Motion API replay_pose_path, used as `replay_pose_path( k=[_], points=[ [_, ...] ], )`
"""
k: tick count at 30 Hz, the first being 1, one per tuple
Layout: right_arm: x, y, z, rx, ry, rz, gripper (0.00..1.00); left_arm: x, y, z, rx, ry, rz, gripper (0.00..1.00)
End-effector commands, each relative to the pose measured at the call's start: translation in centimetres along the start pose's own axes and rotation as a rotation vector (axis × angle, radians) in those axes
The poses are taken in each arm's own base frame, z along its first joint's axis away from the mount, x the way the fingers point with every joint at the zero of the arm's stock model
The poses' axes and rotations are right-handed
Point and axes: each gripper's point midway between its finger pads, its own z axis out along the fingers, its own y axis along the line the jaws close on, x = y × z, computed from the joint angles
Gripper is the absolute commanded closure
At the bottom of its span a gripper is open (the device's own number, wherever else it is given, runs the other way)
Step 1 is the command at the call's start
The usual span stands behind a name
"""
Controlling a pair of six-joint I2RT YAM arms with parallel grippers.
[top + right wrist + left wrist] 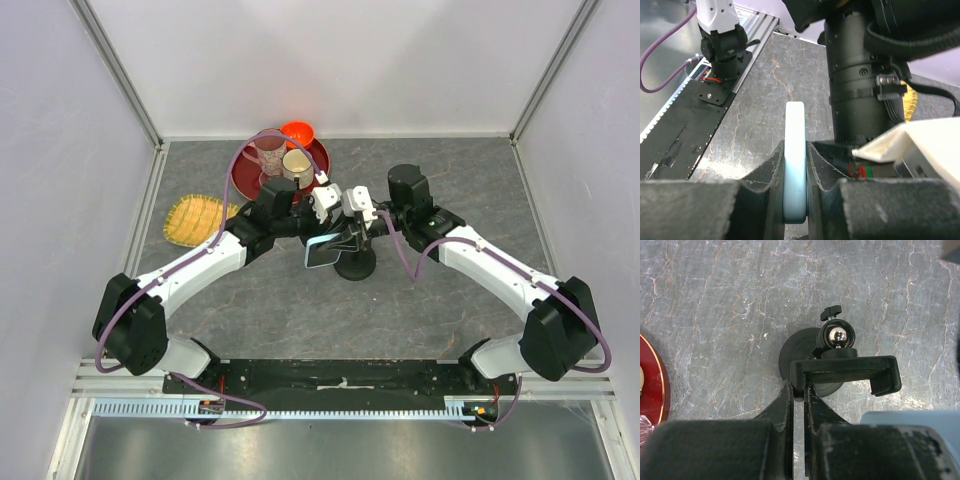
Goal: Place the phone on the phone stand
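Note:
The phone stand (356,267) is black, with a disc base, and stands mid-table. In the left wrist view its ball joint and clamp cradle (846,370) show. My left gripper (799,389) is shut on the cradle's left end; in the top view it (341,233) is just above the stand. My right gripper (795,165) is shut on the light blue phone (795,150), held edge-on above the table. In the top view the phone (320,251) hangs just left of the stand, with the right gripper (340,246) on it. A corner of the phone (912,420) shows beside the cradle.
A red tray (240,182) with two cups and an orange bowl sits at the back left; its rim (655,385) shows in the left wrist view. A yellow woven item (195,220) lies at the left. The left arm's black wrist (860,75) is close beside the phone.

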Motion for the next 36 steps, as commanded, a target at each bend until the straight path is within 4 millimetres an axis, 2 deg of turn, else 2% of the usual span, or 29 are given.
replay_pose_path(
  k=[1,4,25,36],
  points=[
    [-1.2,-0.8,-0.8,-0.011,-0.052,-0.094,1.00,-0.3,0.0,-0.2,0.020,-0.002,0.031,0.98],
    [-0.2,-0.9,-1.3,0.001,-0.043,-0.073,1.00,-0.4,0.0,-0.2,0.026,-0.006,0.029,0.98],
    [0.9,-2.7,-2.1,0.060,-0.058,-0.053,1.00,-0.5,-0.4,-0.4,0.044,-0.010,0.027,0.98],
    [0.4,-3.7,-1.9,0.102,-0.107,-0.068,1.00,-0.6,-0.9,-0.5,0.064,-0.013,0.019,0.98]
  ],
)
